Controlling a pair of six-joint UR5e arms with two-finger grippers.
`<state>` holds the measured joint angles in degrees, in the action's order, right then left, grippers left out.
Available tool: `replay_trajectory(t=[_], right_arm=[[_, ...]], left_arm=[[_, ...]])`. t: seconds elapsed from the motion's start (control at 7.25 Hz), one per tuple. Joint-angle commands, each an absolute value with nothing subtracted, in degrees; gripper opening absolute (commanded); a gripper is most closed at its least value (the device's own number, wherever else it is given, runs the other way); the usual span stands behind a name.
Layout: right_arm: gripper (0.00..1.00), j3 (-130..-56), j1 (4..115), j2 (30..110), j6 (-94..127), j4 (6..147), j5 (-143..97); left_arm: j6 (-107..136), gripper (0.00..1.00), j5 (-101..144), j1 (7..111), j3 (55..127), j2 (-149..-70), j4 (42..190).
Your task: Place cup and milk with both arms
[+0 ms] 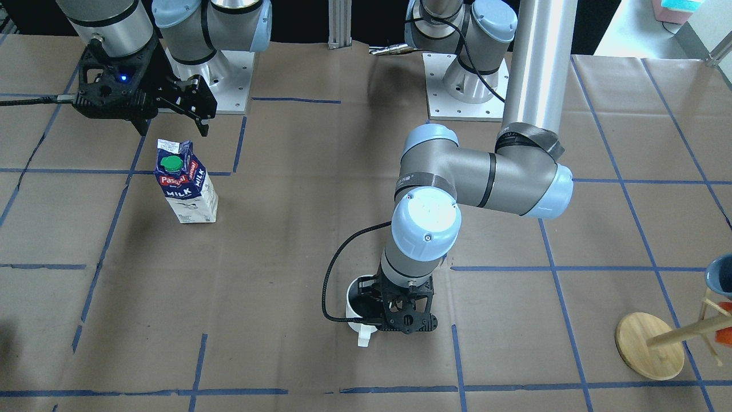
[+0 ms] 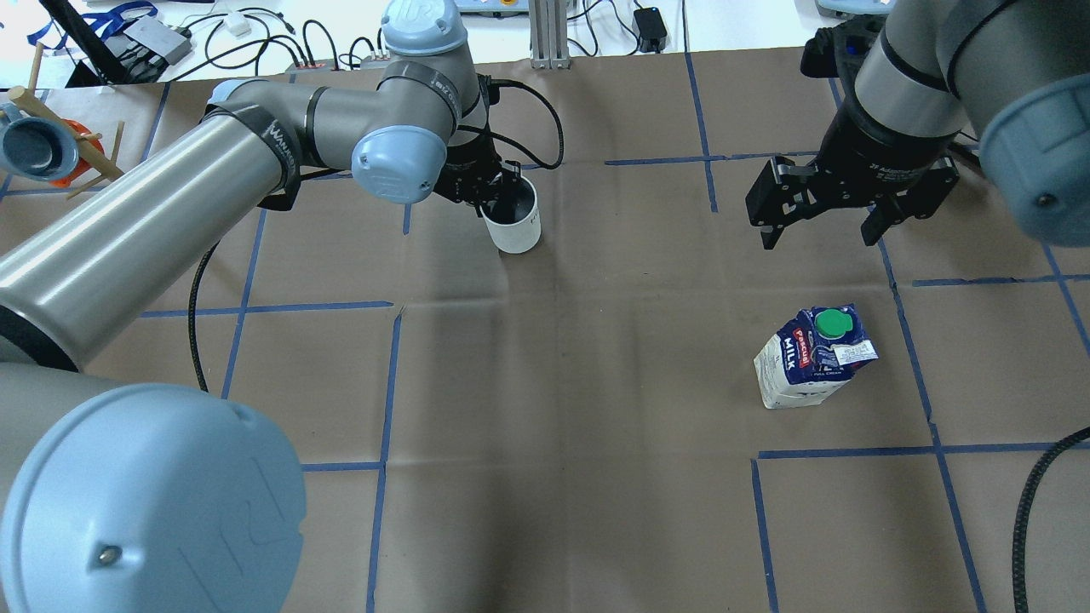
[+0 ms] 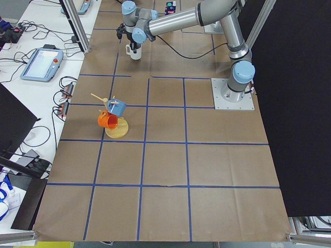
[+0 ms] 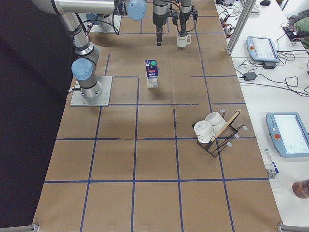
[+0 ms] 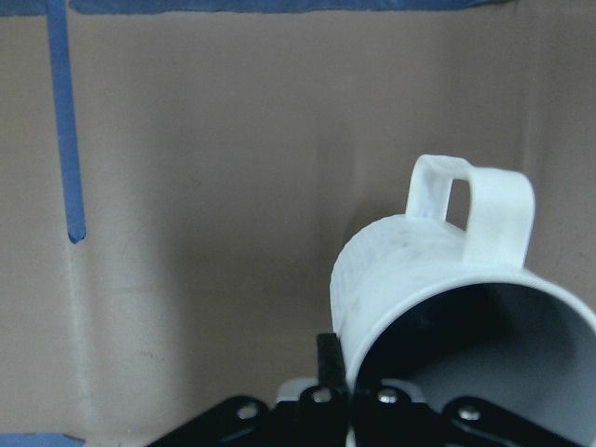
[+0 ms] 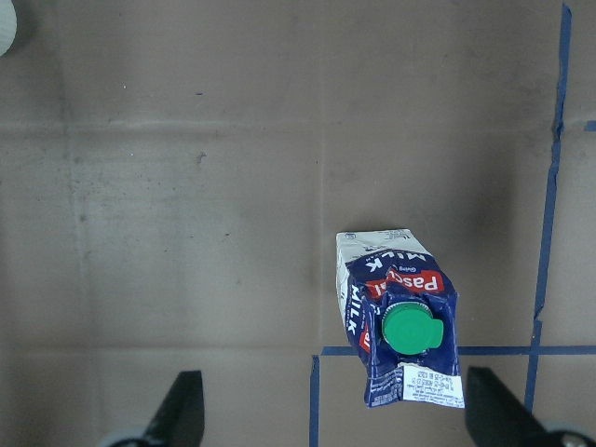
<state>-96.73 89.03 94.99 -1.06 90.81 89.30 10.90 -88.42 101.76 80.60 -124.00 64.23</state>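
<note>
My left gripper (image 2: 496, 197) looks clamped on the wall of the cup (image 2: 518, 232), 1 finger inside; the ceramic is stiff, slick and chippable. My right gripper (image 2: 819, 226) hangs spread, and the milk (image 2: 809, 358) stands upright below it, slightly toward the base. I'd pinch that light, crushable carton mid-body.

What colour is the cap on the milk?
Green; the cap shows best in the right wrist view.

Two robot arms (image 2: 128, 247) are showing — one milk carton (image 2: 805, 362), one white cup (image 2: 519, 226), two more white cups (image 4: 203, 129), one blue cup (image 3: 117, 107) and one orange cup (image 3: 107, 120) are showing too.
</note>
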Motion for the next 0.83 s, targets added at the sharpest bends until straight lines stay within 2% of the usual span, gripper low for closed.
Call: replay_trajectory(t=[0.0, 0.14, 0.41, 0.55, 0.69], right_arm=[[1.0, -96.68, 89.03, 94.92, -1.05, 90.88, 89.3], [1.0, -96.68, 89.03, 94.92, -1.05, 90.88, 89.3], [1.0, -96.77, 88.95, 94.92, -1.14, 90.88, 89.3], [1.0, -97.2, 88.86, 94.83, -1.23, 90.88, 89.3], [1.0, -97.56, 88.51, 94.66, -1.49, 90.88, 89.47]], left_arm=[[10.9, 0.04, -88.77, 103.09, 77.88, -126.64, 64.25], [10.9, 0.11, -88.94, 103.18, 77.96, -126.48, 64.34], [10.11, 0.61, -88.95, 103.18, 78.66, -126.3, 64.34], [9.85, 1.0, -88.95, 103.27, 79.01, -124.91, 64.77], [9.06, 1.0, -88.95, 103.27, 79.71, -122.72, 65.91]])
